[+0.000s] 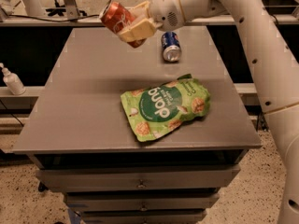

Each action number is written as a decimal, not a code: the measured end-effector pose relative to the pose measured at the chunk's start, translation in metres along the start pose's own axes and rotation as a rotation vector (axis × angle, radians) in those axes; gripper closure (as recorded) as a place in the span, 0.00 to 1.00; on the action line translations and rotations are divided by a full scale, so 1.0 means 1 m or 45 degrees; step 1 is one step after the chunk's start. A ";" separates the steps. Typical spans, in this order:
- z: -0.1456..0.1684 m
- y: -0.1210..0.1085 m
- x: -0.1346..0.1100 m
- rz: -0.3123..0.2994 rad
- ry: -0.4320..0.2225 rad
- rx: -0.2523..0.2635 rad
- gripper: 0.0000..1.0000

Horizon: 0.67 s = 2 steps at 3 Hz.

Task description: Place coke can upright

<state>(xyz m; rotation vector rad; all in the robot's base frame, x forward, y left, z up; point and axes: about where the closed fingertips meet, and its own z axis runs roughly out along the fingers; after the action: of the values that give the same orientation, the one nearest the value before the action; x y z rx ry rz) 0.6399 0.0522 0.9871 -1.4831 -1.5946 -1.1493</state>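
The red coke can (117, 18) is held in the air above the far middle of the grey table (84, 101). It is tilted, with its silver top pointing up and to the left. My gripper (135, 24) is shut on the can; its cream fingers (138, 29) clamp the can's lower part. The white arm comes in from the upper right.
A blue can (171, 46) lies on its side at the far side of the table, just right of the gripper. A green snack bag (166, 106) lies flat in the middle right. A white bottle (11, 80) stands off the table to the left. Drawers sit below the table top.
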 end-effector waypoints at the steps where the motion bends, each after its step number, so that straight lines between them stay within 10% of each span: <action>1: -0.012 0.009 -0.011 -0.020 0.029 0.009 1.00; 2: -0.028 0.008 -0.026 -0.008 0.109 -0.027 1.00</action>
<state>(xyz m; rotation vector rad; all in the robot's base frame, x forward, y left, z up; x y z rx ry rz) 0.6485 0.0160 0.9754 -1.4241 -1.5345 -1.2207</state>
